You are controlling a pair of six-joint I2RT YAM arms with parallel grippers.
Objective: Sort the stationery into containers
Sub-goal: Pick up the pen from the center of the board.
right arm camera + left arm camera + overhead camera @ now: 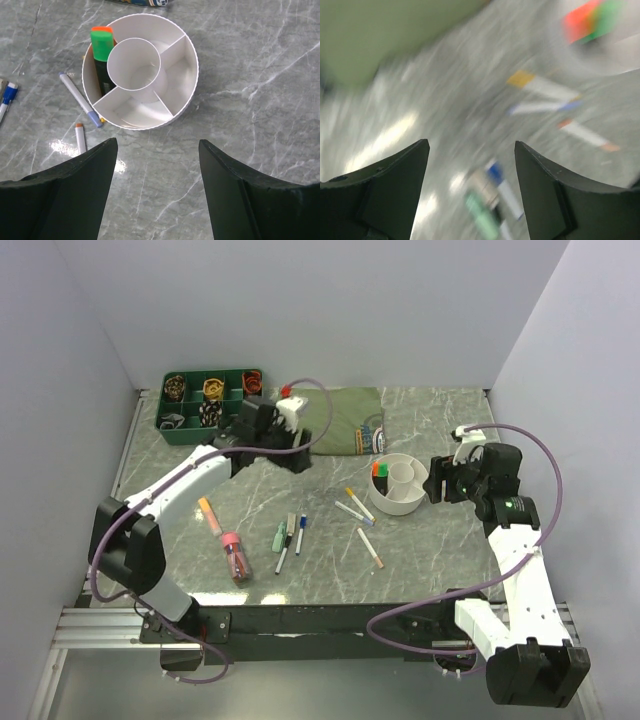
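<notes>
My left gripper (471, 150) and right gripper (157, 145) gape empty, between picks; next I'd grasp the centre-frame blue-capped pen (300, 536) for the white desk organiser (196, 65).

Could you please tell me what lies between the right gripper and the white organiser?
Nothing but bare marble table: in the right wrist view the stretch from the right gripper to the white organiser is empty.
</notes>
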